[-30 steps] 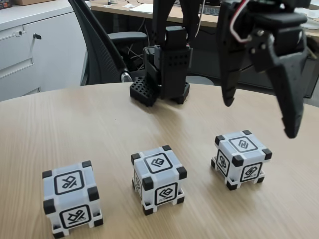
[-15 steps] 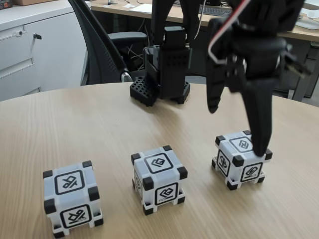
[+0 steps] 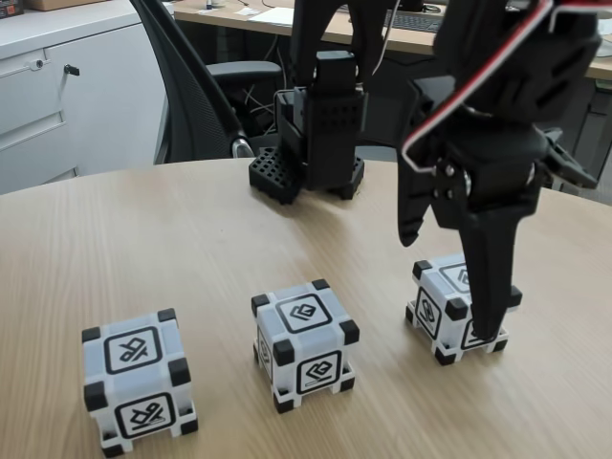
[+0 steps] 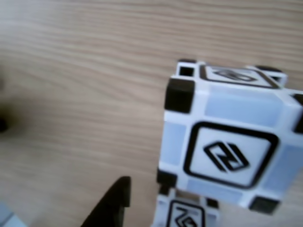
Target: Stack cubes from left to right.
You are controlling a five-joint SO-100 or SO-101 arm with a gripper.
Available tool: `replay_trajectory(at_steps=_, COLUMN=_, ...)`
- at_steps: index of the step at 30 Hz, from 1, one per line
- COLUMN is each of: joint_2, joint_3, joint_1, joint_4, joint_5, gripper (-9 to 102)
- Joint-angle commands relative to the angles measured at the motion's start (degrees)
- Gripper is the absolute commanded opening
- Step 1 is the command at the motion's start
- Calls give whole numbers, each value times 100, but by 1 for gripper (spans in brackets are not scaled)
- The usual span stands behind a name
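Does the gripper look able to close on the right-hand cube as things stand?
Probably yes: the open gripper straddles the right-hand cube, one finger at its front, the other behind, nothing between.

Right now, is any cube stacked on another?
No: in the fixed view the left cube, middle cube and right cube each sit apart on the table, with the gripper around the right one.

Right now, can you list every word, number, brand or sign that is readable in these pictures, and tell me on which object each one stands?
No words, numbers or brand names can be read.
Left cube: framed line symbol on top and front, no letters.
Middle cube: a different framed symbol, no letters.
Right cube: framed zigzag symbol, clearest in the other view, no letters.
Papers on the far desk: too small to read.
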Motion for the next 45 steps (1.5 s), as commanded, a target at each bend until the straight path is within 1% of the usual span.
replay_trajectory(at_steps=1, joint_2=-62, joint_3=-114, joint_1=-9, joint_4=-9, joint_5=70, gripper=39)
replay_trajectory(at_steps=3, joint_2=-88, joint_3=-123, joint_1=-9, joint_4=-35, joint_5=79, gripper=40)
replay_trajectory(at_steps=8, joint_2=-97, joint_3=-123, joint_1=-18, joint_4=-545, joint_5=26, gripper=39)
replay_trajectory(at_steps=10, joint_2=-105, joint_3=-123, joint_1=-18, joint_4=-615, joint_5=-26, gripper=39)
replay_trajectory(at_steps=13, joint_2=-105, joint_3=-123, joint_1=-88, joint_4=-624, joint_5=0, gripper=39)
replay_trajectory(at_steps=18, joint_2=-114, joint_3=-123, joint_1=-554, joint_4=-624, joint_5=149, gripper=39)
replay_trajectory(at_steps=23, joint_2=-492, joint_3=-123, joint_1=-870, joint_4=-624, joint_5=360, gripper=39)
replay_trajectory(at_steps=45, joint_2=-694, joint_3=-123, joint_1=-782, joint_4=-615, joint_5=519, gripper=36)
